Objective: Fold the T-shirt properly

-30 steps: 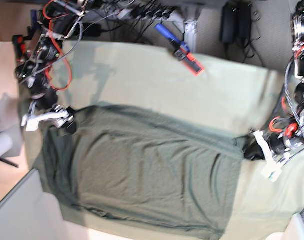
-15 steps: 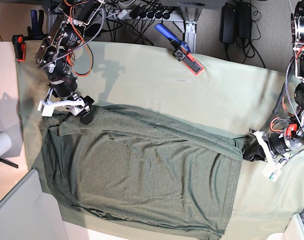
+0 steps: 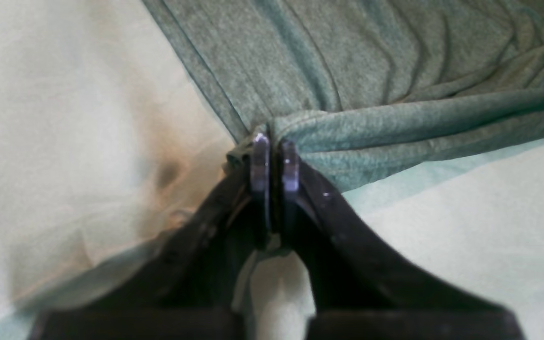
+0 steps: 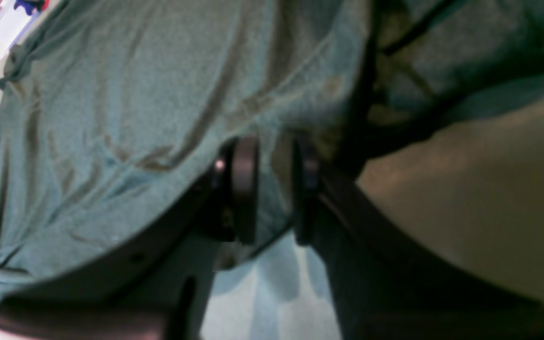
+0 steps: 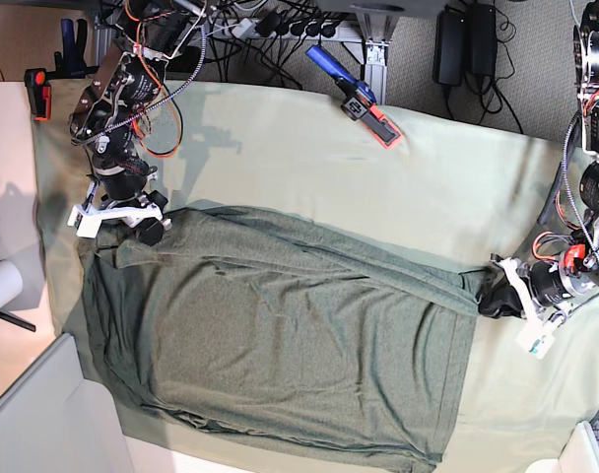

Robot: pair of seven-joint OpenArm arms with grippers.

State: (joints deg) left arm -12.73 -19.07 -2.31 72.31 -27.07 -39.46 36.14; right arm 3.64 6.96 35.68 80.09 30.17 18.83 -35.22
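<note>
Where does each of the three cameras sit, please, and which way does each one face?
Base: overhead, looking down on the T-shirt spread over the pale cloth; both arms show.
Left wrist: behind the left gripper, facing the shirt corner it pinches; black fingers show.
Right wrist: behind the right gripper, low at the shirt's edge, fabric between its fingers.
Shared: the T-shirt appears in all three.
</note>
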